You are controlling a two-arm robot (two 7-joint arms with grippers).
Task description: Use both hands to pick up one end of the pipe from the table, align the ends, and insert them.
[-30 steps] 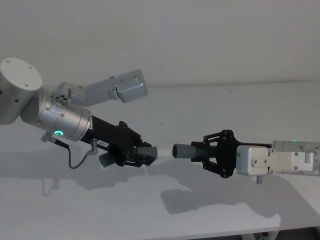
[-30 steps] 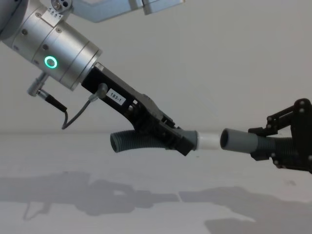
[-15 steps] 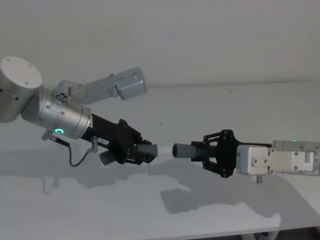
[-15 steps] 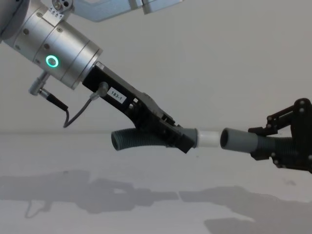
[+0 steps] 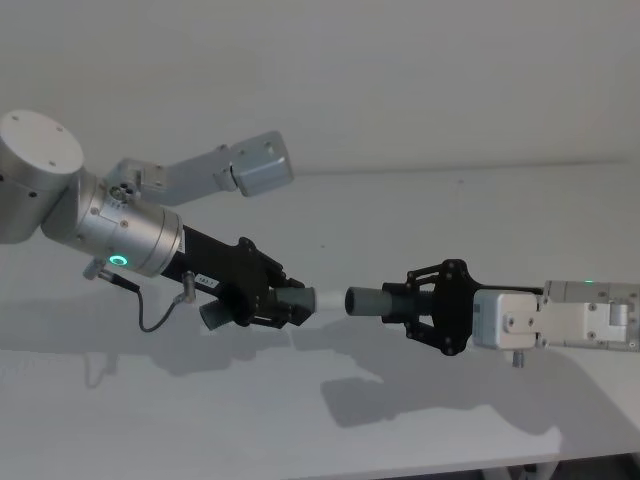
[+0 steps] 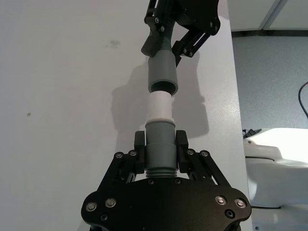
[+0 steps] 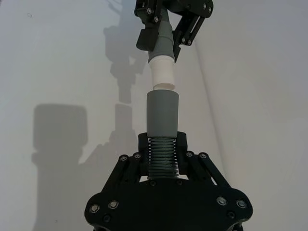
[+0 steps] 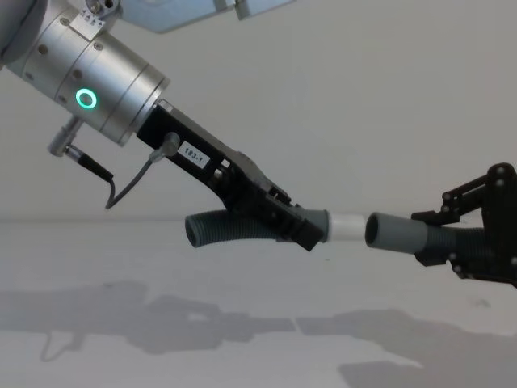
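Chest view: the white tip (image 8: pixel 349 226) sits just short of the open mouth (image 8: pixel 374 229), lined up end to end with a thin gap, both raised above the table (image 8: pixel 242 356). The white-tipped pipe piece (image 8: pixel 212 229) is clamped in the left gripper (image 8: pixel 300 229), its ribbed tail curving back behind the fingers. The other pipe piece (image 8: pixel 408 236) is clamped in the right gripper (image 8: pixel 452 242), coming in from the right edge. In the left wrist view the tip (image 6: pixel 159 106) points straight at the mouth (image 6: pixel 163 86).
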